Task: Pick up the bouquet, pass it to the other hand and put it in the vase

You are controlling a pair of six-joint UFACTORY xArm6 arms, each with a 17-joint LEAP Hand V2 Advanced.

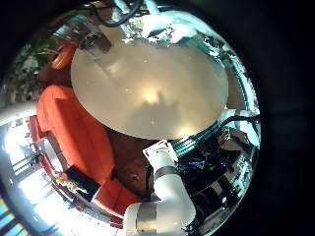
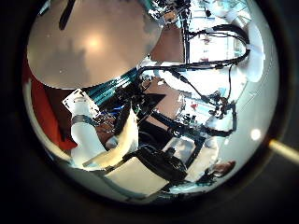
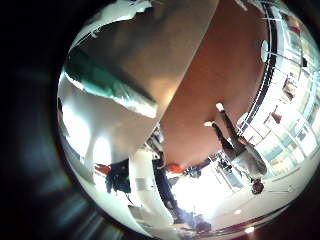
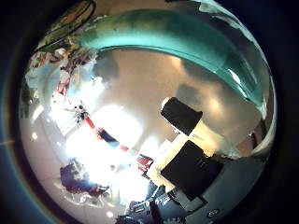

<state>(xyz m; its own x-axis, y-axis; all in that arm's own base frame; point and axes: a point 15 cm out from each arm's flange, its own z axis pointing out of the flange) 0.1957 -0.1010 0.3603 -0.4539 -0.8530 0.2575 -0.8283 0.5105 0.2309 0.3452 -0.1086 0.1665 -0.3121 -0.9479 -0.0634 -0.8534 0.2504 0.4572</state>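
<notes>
A: Bouquet of flowers, where?
B: Held in the right hand, above the round table.
A: Vase? Fingers?
B: Vase contents: can't tell. Right fingers are around the bouquet, spread unclear. Left hand: can't tell.

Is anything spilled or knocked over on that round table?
Nothing stands out. The round table shows no spill or mess across its top. A few small things sit near one edge, but they are too small to tell whether they stand upright.
</notes>
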